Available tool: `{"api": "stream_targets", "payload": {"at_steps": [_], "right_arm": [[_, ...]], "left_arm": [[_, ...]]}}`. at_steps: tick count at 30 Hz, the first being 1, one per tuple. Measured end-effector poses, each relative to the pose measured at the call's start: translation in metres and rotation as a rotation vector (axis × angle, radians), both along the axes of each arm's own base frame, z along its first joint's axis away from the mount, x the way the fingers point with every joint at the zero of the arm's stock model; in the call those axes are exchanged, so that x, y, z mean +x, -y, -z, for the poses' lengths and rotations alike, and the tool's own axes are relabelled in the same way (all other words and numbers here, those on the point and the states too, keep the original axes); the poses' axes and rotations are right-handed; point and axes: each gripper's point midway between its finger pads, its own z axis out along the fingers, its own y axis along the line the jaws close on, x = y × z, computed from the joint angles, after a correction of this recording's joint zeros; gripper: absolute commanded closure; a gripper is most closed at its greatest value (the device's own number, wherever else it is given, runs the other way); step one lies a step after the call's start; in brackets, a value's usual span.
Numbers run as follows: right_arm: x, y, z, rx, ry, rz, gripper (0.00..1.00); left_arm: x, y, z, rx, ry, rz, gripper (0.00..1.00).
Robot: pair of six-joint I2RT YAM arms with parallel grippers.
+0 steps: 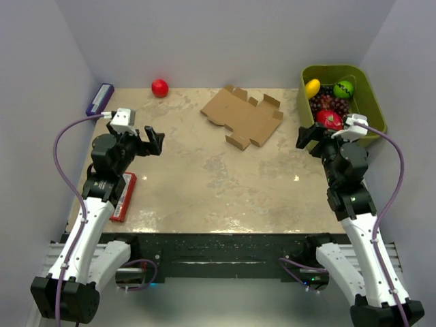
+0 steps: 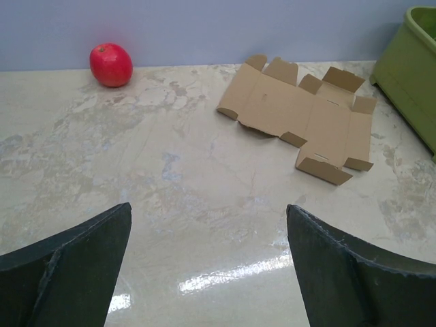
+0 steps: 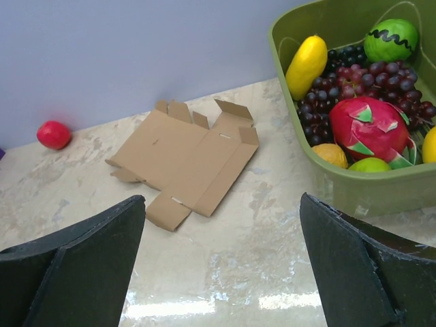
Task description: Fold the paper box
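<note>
The paper box is a flat brown die-cut cardboard sheet with notched flaps, lying unfolded at the back middle of the table. It also shows in the left wrist view and in the right wrist view. My left gripper is open and empty, at the left side, well short of the sheet; in its own view only table lies between the fingers. My right gripper is open and empty at the right, next to the green bin, apart from the sheet.
A green bin full of toy fruit stands at the back right. A red ball lies at the back left. A small purple box sits at the far left edge. A flat red box lies by the left arm.
</note>
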Motion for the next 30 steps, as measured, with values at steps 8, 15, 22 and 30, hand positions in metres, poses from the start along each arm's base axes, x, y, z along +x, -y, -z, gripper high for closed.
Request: {"api": "stream_targets", "payload": {"at_steps": [8, 15, 22, 30], "right_arm": [[0.001, -0.001, 0.000, -0.002, -0.005, -0.004, 0.02], [0.013, -0.019, -0.005, 0.023, -0.040, -0.088, 0.10], [0.034, -0.104, 0.049, 0.054, -0.218, -0.275, 0.08], [0.058, -0.158, 0.150, 0.071, -0.520, -0.257, 0.04]], "left_arm": [[0.000, 0.000, 0.000, 0.000, 0.000, -0.003, 0.00], [-0.002, 0.006, 0.001, -0.004, 0.000, 0.036, 0.02], [-0.001, 0.021, 0.010, -0.017, -0.009, 0.123, 0.02], [-0.001, 0.027, 0.013, -0.021, -0.018, 0.159, 0.02]]}}
